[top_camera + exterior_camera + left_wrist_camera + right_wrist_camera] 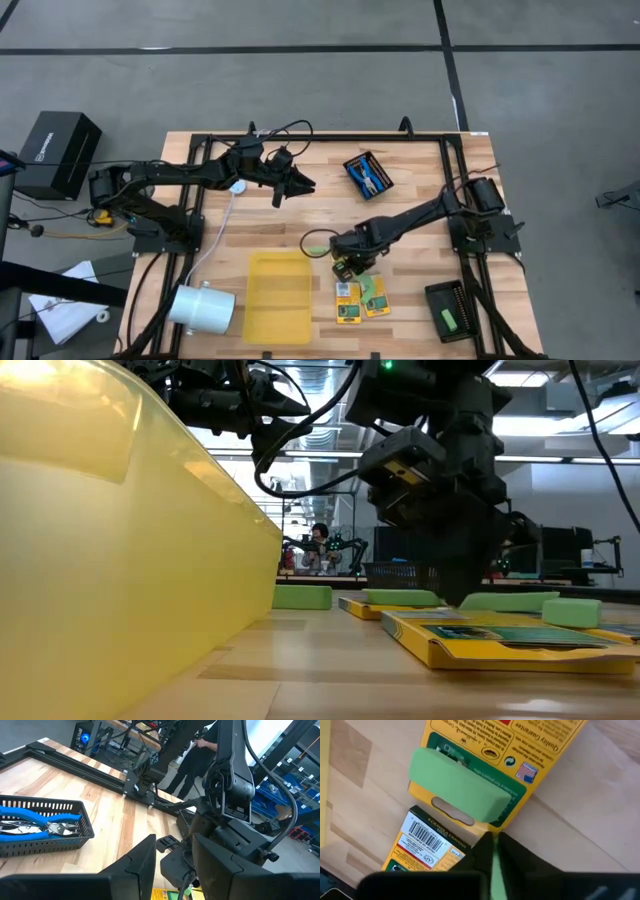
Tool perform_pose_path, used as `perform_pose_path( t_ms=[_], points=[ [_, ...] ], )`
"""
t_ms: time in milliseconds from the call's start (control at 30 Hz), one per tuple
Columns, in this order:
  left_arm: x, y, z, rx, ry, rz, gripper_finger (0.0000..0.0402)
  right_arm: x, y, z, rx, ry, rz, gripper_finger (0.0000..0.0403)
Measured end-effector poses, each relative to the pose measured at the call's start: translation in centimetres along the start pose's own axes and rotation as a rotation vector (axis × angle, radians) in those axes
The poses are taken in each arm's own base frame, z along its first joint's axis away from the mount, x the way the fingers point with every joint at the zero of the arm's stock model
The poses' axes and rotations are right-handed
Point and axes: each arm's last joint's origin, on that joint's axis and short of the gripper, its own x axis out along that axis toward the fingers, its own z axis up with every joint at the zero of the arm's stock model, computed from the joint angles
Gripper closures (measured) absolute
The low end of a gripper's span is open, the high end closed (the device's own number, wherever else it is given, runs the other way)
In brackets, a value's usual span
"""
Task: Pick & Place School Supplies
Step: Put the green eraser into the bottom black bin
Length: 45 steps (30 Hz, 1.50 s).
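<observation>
Two yellow-and-green crayon boxes (347, 301) (376, 296) lie flat near the table's near edge. A short green stick (457, 785) rests on top of one box. Another green stick (318, 248) lies on the wood, left of my right gripper. My right gripper (345, 265) (492, 842) points down just above the boxes and is shut on nothing. Blue-handled tools (35, 820) lie in a black mesh tray (368, 175). My left gripper (297, 185) (172, 865) is open in the air over the far middle of the table. My right gripper has nothing between its two fingers, coming from above and pointing down. Only a narrow green strip of a stick below shows between the dark fingers (520, 860). The gripper is held low over the end of a crayon box (427, 845); whether it touches the box cannot be told.
A flat yellow tray (278, 295) lies left of the boxes. A white cylinder (200, 306) lies near the table's near-left corner. A second black mesh tray (450, 312) at the near right holds a green stick. A black frame runs around the table edges.
</observation>
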Motion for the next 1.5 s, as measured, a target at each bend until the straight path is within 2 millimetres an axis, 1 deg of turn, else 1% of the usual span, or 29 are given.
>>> perform_pose_path(
  t_ms=[200, 267, 333, 433, 600, 700, 800, 900, 1033, 1200, 1500],
  points=[
    [0.0, 0.0, 0.0, 0.0, -0.001, 0.003, 0.028, -0.2, -0.2, 0.7, -0.006, -0.014, 0.011, 0.0401],
    [0.0, 0.0, 0.0, 0.0, -0.001, 0.003, 0.028, -0.2, -0.2, 0.9, -0.026, -0.022, 0.021, 0.0397],
    [0.0, 0.0, 0.0, 0.0, -0.001, 0.002, 0.028, -0.3, -0.2, 1.3, -0.047, -0.033, 0.034, 0.0383],
    [0.0, 0.0, 0.0, 0.0, -0.001, 0.002, 0.028, -0.5, -0.4, 2.0, -0.061, -0.041, 0.04, 0.0347],
    [0.0, 0.0, 0.0, 0.0, -0.001, 0.002, 0.028, -1.9, -0.7, 2.4, -0.121, -0.064, 0.053, 0.0288],
    [0.0, 0.0, 0.0, -0.006, -0.003, 0.005, 0.028, -2.5, -0.7, 1.7, -0.181, -0.058, 0.039, 0.0263],
    [0.0, 0.0, 0.0, -0.009, -0.004, 0.009, 0.028, -3.0, -0.3, 0.3, -0.285, -0.047, 0.035, 0.0248],
    [0.0, 0.0, 0.0, -0.01, -0.005, 0.011, 0.028, -2.7, 0.2, -1.6, -0.387, -0.011, 0.013, 0.0242],
    [0.0, 0.0, 0.0, -0.011, -0.007, 0.017, 0.028, -2.3, 0.6, -3.7, -0.457, 0.027, -0.011, 0.0242],
    [0.0, 0.1, 0.0, -0.012, -0.011, 0.029, 0.028, -1.9, 0.6, -4.1, -0.468, 0.035, -0.024, 0.0245],
    [0.0, 0.1, 0.0, -0.037, -0.011, 0.028, 0.028, -2.0, 0.7, -3.5, -0.468, -0.008, -0.022, 0.0247]
  ],
)
